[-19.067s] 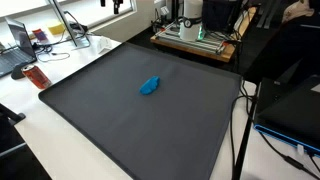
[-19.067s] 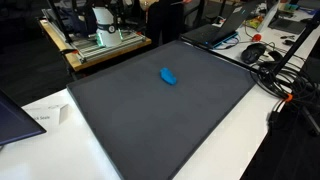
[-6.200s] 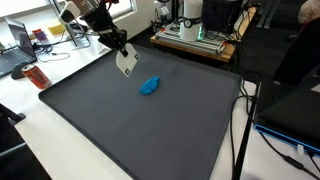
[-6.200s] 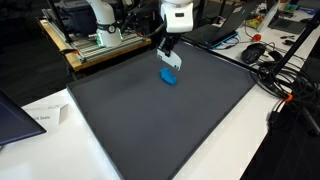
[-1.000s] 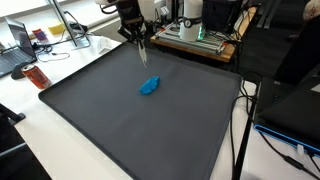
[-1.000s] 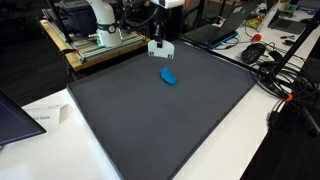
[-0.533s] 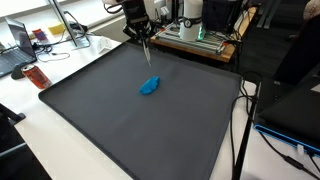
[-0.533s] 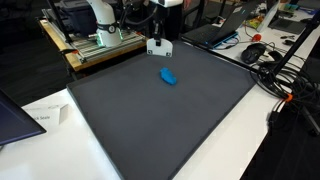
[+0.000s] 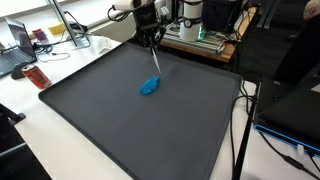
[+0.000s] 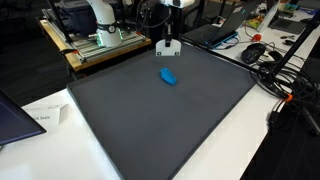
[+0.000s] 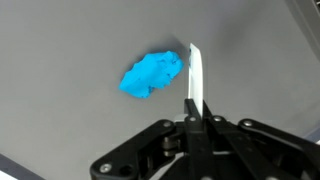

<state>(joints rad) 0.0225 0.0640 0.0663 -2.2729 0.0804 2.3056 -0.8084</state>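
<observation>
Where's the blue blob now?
The blue blob lies on the dark mat in both exterior views, just below the gripper; in the wrist view it sits left of the held white card.

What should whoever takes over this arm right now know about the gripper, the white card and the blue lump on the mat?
Gripper: shut on the white card, which shows edge-on in the wrist view and sticks out past the fingertips.
Blue lump: lies loose on the dark mat, close beside the card's free end.
Done: the card is gripped and is poised next to the lump.
Left: the exterior views show a gap between card and lump, so there is no contact yet. The card is not yet released.
</observation>
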